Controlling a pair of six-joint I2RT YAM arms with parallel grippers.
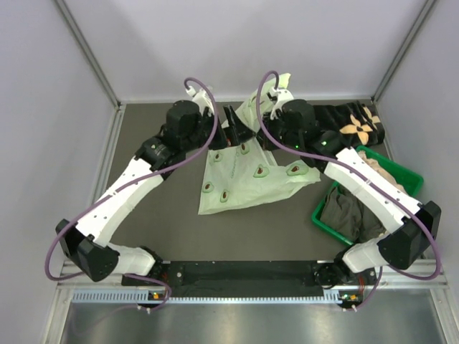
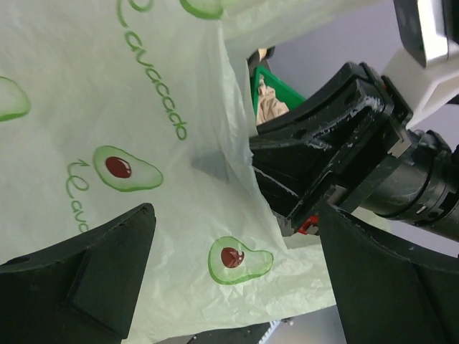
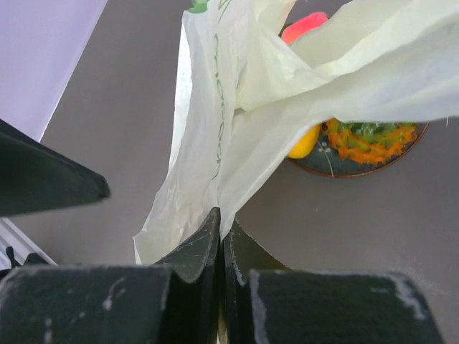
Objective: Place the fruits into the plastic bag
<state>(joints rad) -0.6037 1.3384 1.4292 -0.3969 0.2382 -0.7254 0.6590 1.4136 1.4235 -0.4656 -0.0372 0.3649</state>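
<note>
The pale green plastic bag [image 1: 244, 175] with avocado prints hangs over mid-table, held up [image 1: 271, 89] by my right gripper. My right gripper [image 3: 224, 223] is shut on a fold of the bag's edge [image 3: 215, 143]; in the top view it is near the bag's middle. My left gripper [image 2: 237, 229] stands wide open just left of it [image 1: 238, 127], with bag film [image 2: 143, 107] behind its fingers and nothing pinched. In the right wrist view, the fruits lie beyond the bag on a round plate [image 3: 344, 169]: a yellow piece [image 3: 304, 143], an orange pineapple [image 3: 369, 138] and a red one [image 3: 304, 27].
A green basket [image 1: 401, 175] with clothes stands at the right and also shows in the left wrist view [image 2: 276, 89]. A dark cloth with a pale flower print [image 1: 356, 123] lies at the back right. Grey walls close in the back and both sides.
</note>
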